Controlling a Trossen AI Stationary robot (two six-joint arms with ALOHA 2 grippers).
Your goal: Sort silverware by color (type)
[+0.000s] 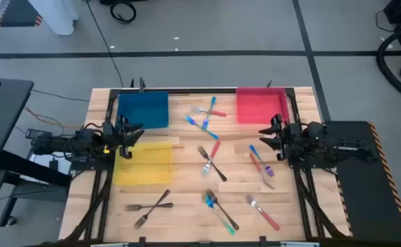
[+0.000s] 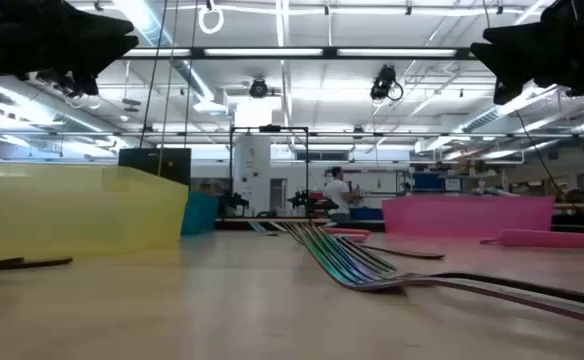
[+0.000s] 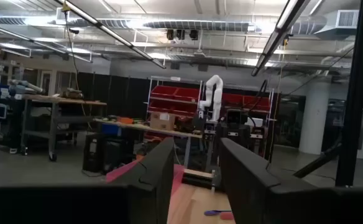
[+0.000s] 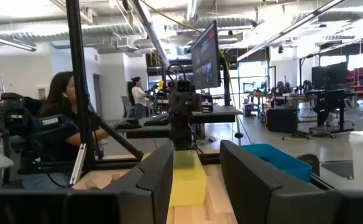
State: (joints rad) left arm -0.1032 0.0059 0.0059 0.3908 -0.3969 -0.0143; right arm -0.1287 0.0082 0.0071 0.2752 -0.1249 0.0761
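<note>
On the wooden desk (image 1: 187,206) the forks (image 1: 211,165) lie scattered from 6 o'clock up to centre, between yellow tray (image 1: 145,163), blue tray (image 1: 143,108) and red tray (image 1: 261,104). Left gripper (image 1: 133,134) at 9 o'clock and right gripper (image 1: 268,135) at 3 o'clock hover, fingers apart and empty.

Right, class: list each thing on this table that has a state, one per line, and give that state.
Left gripper: jaws open, empty, over the table's left edge.
Right gripper: jaws open, empty, by the right edge.
Blue tray: empty.
Red tray: empty.
Yellow tray: empty.
Forks: unsorted, loose on the table, some crossed.
</note>
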